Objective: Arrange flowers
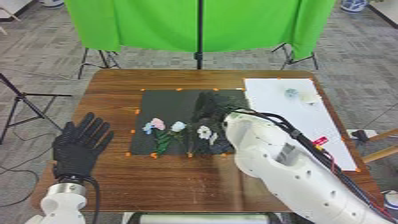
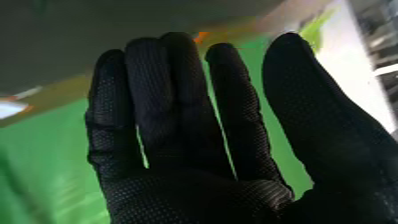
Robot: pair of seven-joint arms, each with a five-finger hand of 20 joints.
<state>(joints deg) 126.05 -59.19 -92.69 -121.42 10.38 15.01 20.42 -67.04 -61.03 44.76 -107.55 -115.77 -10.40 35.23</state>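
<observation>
In the head view my right hand (image 1: pixel 211 109) is over the middle of the black mat (image 1: pixel 164 102), dark against dark. Below it lie white flowers (image 1: pixel 204 132), close to its wrist. Left of them on the mat are a pink flower (image 1: pixel 158 123), a light blue flower (image 1: pixel 147 128) and a whitish flower (image 1: pixel 179 126) with green stems (image 1: pixel 163 141). My left hand (image 1: pixel 75 152) is held open above the table's left side, away from the flowers. The right wrist view has my right hand (image 2: pixel 178 150) open, its fingers straight, holding nothing.
A white sheet (image 1: pixel 271 105) lies right of the mat, partly under my right arm, with a pale greenish item (image 1: pixel 291 93) near its far end. Orange tape pieces mark the mat's edges. Beyond the brown table (image 1: pixel 115 100) stands a green backdrop (image 1: pixel 151 25).
</observation>
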